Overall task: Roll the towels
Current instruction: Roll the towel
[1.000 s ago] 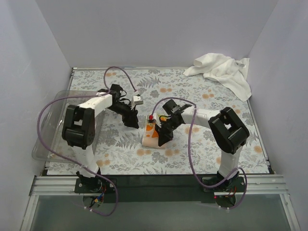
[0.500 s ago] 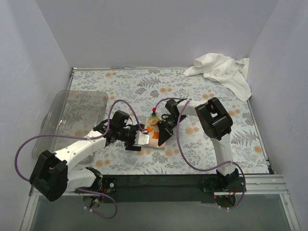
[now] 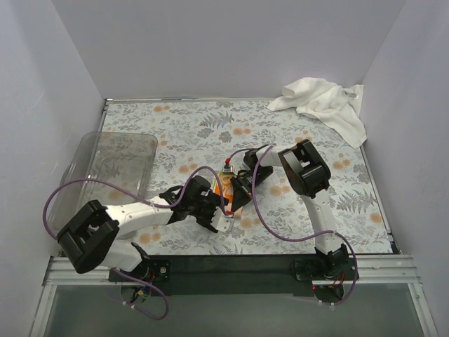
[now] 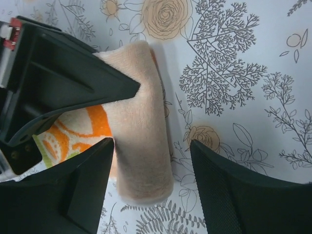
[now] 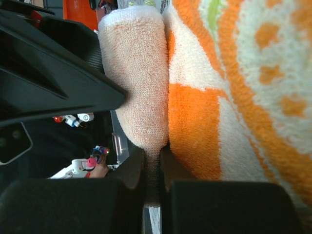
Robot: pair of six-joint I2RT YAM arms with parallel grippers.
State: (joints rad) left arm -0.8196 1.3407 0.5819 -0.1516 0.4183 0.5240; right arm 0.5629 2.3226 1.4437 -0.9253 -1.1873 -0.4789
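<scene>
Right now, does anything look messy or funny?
Yes. The big white towel lies crumpled in a loose heap in the far right corner, not rolled at all. The small printed cloth is only partly rolled, and its orange and green part is still flat.

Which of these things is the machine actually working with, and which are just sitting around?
Part of the job:
small printed cloth, partly rolled, mid-table

Just lying about:
large white towel, crumpled in the far right corner
clear plastic bin at the left
fern-patterned table covering
</scene>
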